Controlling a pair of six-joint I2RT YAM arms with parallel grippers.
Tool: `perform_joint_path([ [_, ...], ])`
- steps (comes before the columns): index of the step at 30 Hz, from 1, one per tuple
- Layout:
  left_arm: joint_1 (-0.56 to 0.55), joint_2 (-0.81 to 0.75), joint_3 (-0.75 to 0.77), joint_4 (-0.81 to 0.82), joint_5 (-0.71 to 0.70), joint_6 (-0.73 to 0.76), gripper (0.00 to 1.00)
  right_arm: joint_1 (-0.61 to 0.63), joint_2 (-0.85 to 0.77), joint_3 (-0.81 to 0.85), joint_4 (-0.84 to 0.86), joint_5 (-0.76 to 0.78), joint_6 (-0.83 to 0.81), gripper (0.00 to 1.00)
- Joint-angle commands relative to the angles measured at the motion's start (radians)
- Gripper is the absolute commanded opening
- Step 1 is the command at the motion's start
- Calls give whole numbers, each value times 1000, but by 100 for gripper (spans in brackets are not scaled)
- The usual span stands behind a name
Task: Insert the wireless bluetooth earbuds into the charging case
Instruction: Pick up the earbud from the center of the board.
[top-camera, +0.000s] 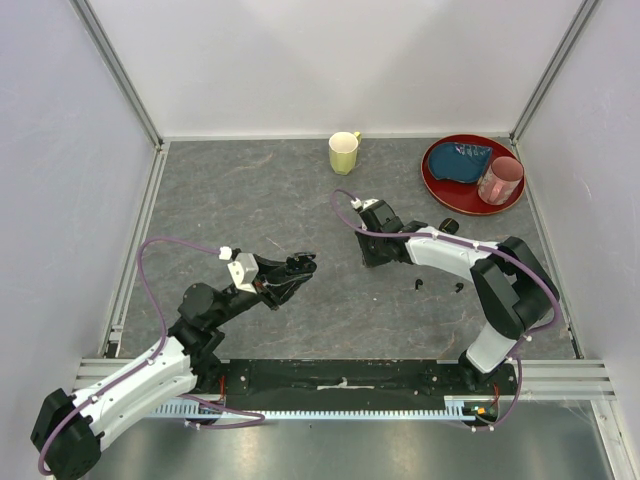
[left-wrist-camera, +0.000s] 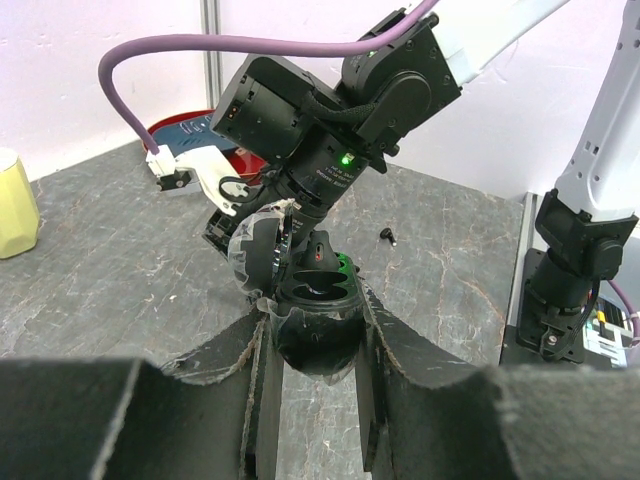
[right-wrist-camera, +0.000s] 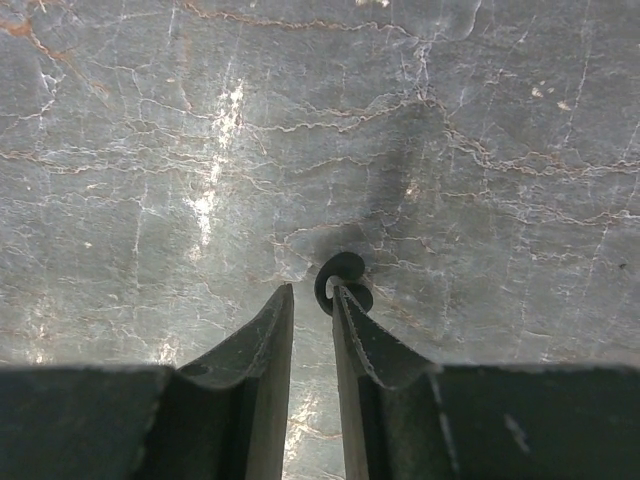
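At the left of the tabletop (top-camera: 250, 200), the left fingers (left-wrist-camera: 225, 380) are closed snugly on the charging case (left-wrist-camera: 312, 300), one pad on each side of its lower half. They seem to hold it well above the surface. The case is open, with its lid (left-wrist-camera: 255, 250) tipped back and its wells facing up toward the right arm. A green light (left-wrist-camera: 345, 266) glows at its rim. The wells are too dark to tell whether anything sits in them.

Further right, nearer than the yellow mug (top-camera: 344, 152) at the back, the right fingers (right-wrist-camera: 250, 360) slant down toward the tabletop. They are almost together, with only a thin slot between them. One earbud (right-wrist-camera: 343, 283) sits right at their tips, touching one pad and lying slightly off the slot. I cannot tell whether it is pinched or only touched.

Right again, a loose black bit (top-camera: 418, 285) and its neighbour (top-camera: 458, 288) lie on the tabletop, apart from each other and well apart from the case. They are likely earbuds too. A red plate (top-camera: 445, 198) stands at the far right corner.

The step in hand looks like picking up the first earbud. Next, the right fingers need a sure pinch, squared on the earbud rather than on its edge. Then comes a lift and a short carry leftward to the open case, where the earbud must be turned to suit a well before it is let go. The left fingers should keep the case firm and level.
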Motion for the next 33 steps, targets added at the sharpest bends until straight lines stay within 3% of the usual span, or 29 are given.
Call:
perform_joint_path([
  [1,0,4,-1,28,-11,36,2,9,17,30,-28,59,-32,29],
  [19,-1,16,-1,34,-13,35,2,29,32,56,-57,136,-70,22],
  [28,-1,14,-4,34,-6,35,2,34,12,69,-67,153,-62,0],
  [33,-1,10,-2,32,-2,39,2,35,-52,96,-79,125,-68,0],
])
